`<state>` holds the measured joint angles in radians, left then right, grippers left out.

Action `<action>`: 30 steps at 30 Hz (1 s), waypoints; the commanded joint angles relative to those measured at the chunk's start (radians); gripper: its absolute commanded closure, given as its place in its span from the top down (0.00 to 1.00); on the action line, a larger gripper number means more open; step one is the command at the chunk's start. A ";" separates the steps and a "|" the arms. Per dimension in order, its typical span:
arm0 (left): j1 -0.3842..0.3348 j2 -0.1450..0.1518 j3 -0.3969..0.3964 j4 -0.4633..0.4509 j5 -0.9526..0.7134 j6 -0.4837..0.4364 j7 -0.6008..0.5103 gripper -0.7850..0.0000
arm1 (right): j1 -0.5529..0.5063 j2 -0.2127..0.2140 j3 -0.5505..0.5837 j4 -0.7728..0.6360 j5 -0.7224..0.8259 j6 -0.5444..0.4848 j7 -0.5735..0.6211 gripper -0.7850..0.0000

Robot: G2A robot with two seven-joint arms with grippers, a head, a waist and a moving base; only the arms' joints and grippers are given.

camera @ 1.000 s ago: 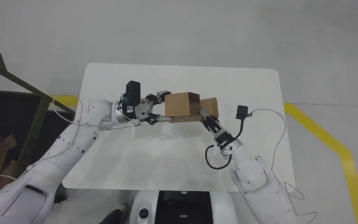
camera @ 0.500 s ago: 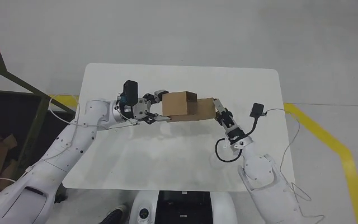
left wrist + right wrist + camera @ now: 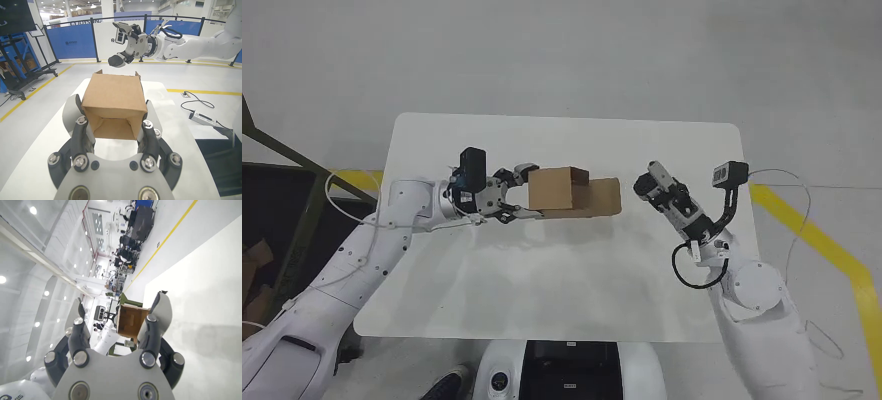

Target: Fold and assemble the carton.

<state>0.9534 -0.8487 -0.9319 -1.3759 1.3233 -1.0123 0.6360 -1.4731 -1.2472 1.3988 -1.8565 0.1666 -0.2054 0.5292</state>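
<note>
White table [image 3: 542, 290] underneath, left hand [image 3: 525, 191] clamped on the cardboard carton [image 3: 558, 185], held over it. Right hand [image 3: 649, 181] sits spread open, clear of the carton. Its wrist view looks into the open end.

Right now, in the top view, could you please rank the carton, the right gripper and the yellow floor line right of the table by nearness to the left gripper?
1. Carton, clamped in the jaws of the left gripper.
2. Right gripper, open, past the carton's other end, not touching it.
3. Yellow floor line, off the table on the right side.
</note>
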 commanded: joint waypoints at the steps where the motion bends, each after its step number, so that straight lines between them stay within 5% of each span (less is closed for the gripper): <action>1: 0.000 0.002 0.003 -0.007 0.004 0.000 0.007 0.37 | 0.038 0.005 -0.011 0.016 -0.084 -0.039 0.089 0.00; 16: -0.016 0.010 0.049 -0.045 0.012 0.000 0.035 0.38 | 0.225 0.021 -0.105 0.150 -0.080 -0.089 0.430 0.00; 30: -0.043 0.015 0.107 -0.064 -0.011 0.000 0.064 0.38 | 0.305 0.025 -0.184 0.193 -0.080 -0.084 0.503 0.00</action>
<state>0.9121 -0.8342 -0.8275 -1.4386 1.3133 -1.0123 0.6992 -1.1720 -1.2221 1.2196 -1.6662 0.0828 -0.2888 1.0306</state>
